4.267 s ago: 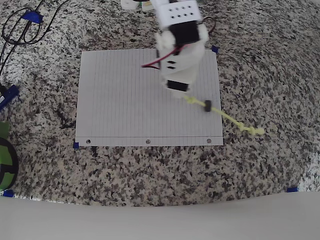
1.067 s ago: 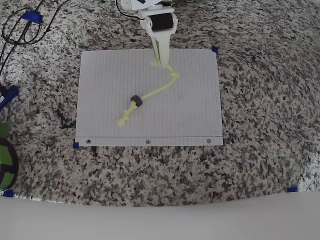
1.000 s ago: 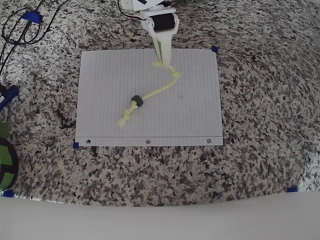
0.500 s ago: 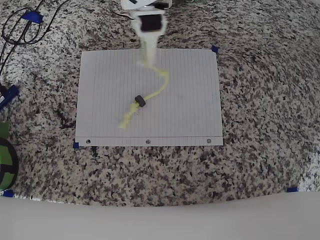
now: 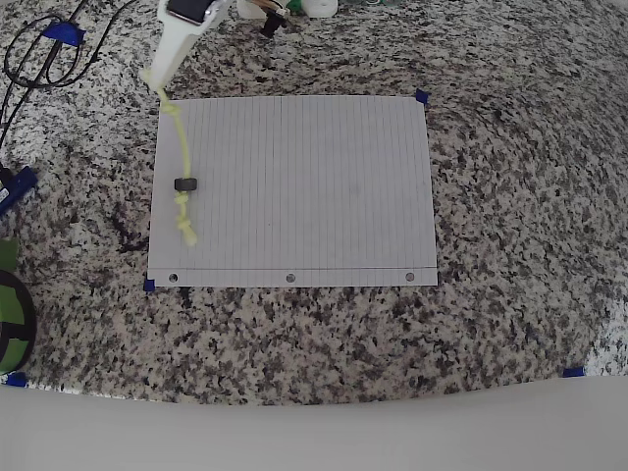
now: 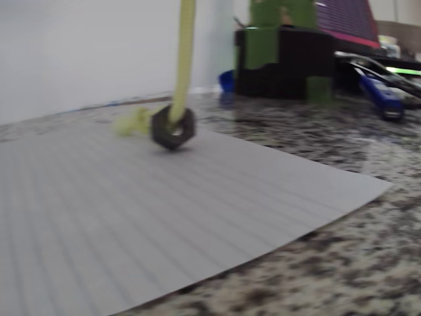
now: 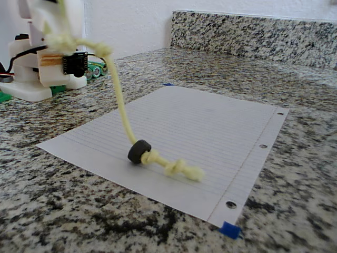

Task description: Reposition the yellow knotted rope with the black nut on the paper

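I swing the gripper [image 5: 155, 77] left; jaws clamped on the yellow knotted rope [image 5: 180, 157] (upper knot), black nut [image 5: 185, 183] dragged to the paper's [image 5: 314, 196] left edge — overshooting.

Bright even daylight, soft faint shadows, overhead view bowed at its edges, wrist view motion-blurred with hazy background, fixed view sharp on the paper [image 7: 200, 132], upper left corner overexposed

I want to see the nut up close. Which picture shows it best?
The wrist view: the nut is large there, its hexagon and hole plain, the rope threaded through. The fixed view shows it side-on; the overhead view shows a small dark spot.
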You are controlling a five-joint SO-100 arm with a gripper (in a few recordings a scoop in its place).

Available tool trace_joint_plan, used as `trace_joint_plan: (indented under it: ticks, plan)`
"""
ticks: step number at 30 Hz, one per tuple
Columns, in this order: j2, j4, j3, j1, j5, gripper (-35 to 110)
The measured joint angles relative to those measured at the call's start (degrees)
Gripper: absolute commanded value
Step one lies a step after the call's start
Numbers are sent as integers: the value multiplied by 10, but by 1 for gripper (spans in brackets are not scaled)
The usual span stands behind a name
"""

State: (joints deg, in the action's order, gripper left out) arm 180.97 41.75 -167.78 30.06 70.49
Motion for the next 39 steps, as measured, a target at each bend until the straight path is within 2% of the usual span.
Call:
trace_joint_plan:
  ticks: [12, 16, 20, 23, 25, 34, 39]
  plan:
    - [10, 28, -34, -338, -4, 0]
    - [-9, 25, -65, -381, -4, 0]
    - [-11, 24, -86, -406, -4, 3]
    - [-8, 24, -91, -408, -4, 31]
    - [-12, 25, -95, -408, -4, 43]
    - [-16, 18, -98, -410, -4, 46]
    - [-31, -22, -98, -388, -4, 42]
